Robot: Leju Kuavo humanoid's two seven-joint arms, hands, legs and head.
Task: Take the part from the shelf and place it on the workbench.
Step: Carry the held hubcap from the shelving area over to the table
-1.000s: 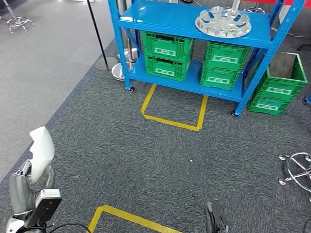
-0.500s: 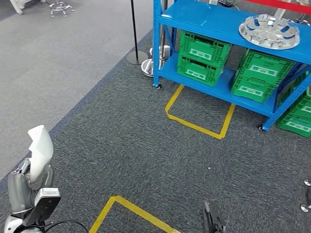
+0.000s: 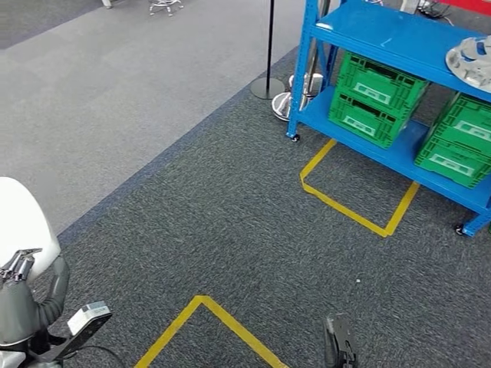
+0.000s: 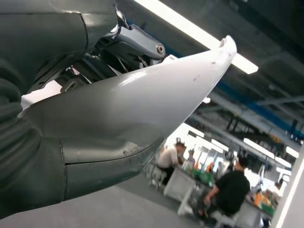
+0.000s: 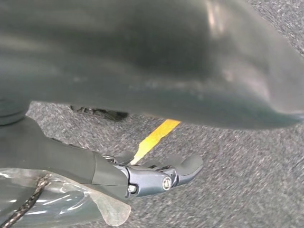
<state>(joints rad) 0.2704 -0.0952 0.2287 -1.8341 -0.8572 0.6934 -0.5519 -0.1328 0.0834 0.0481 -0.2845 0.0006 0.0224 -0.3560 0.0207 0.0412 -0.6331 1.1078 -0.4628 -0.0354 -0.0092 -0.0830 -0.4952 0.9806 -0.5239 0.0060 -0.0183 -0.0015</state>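
Already off the shelf [image 3: 400, 34]: white part [image 3: 23, 222] gripped in left hand [image 3: 20, 295] at far left, right hand [image 5: 154, 178] low, fingers loosely apart and holding nothing, blue shelf receding at right, surface unseen, placing still ahead.

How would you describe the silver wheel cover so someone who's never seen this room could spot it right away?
Find the blue metal shelf rack standing on the dark carpet. On its upper shelf, at the far right edge of the head view, lies the wheel cover, partly cut off. It is a shiny silver disc with cutouts, unlike the green plastic crates stacked on the shelf below it.
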